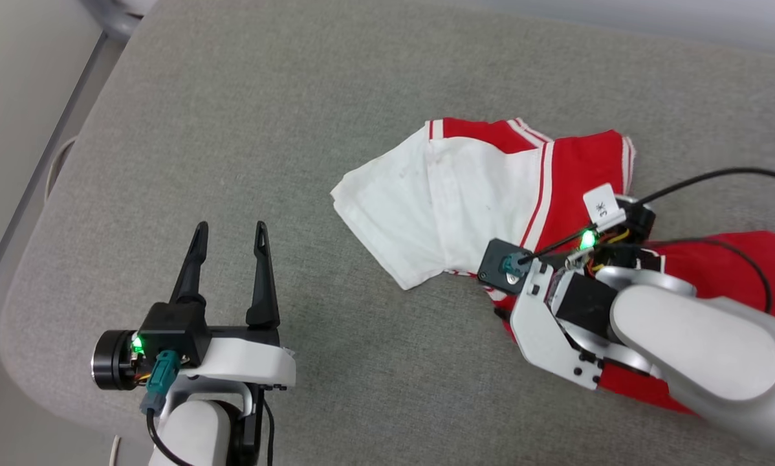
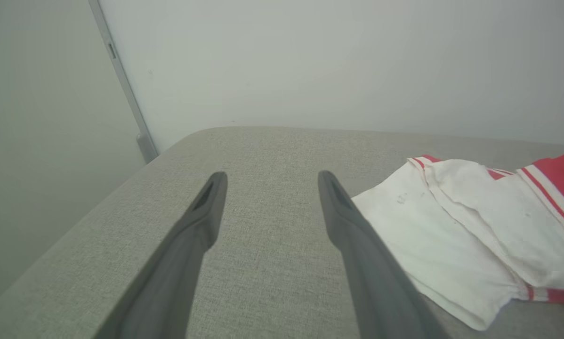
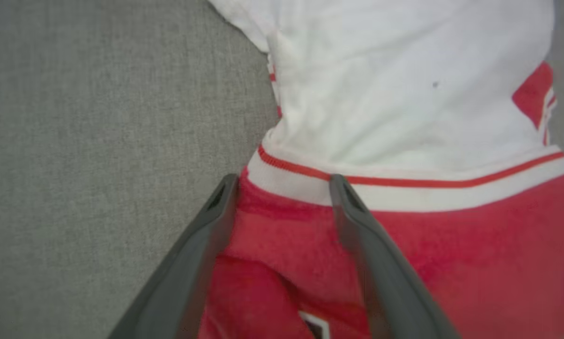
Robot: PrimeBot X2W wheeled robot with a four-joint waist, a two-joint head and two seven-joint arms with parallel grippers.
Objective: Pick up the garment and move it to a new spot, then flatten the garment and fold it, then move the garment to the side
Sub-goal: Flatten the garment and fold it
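Red T-shirt (image 1: 575,175) lies crumpled on grey cushion (image 1: 297,97). Our right end effector (image 3: 283,183) open, fingers over T-shirt's red body, just beside striped sleeve seam (image 3: 404,181). Left end effector (image 1: 230,233) open, left of T-shirt, apart. We should pinch red cloth deep, then lift slowly.

garment (image 1: 491,194): red body, white sleeves, red-and-white striped trim | bench (image 1: 264,97): plain grey weave | left gripper (image 1: 230,226): black fingers, white mount, green light | right gripper (image 3: 283,179): dark grey fingers
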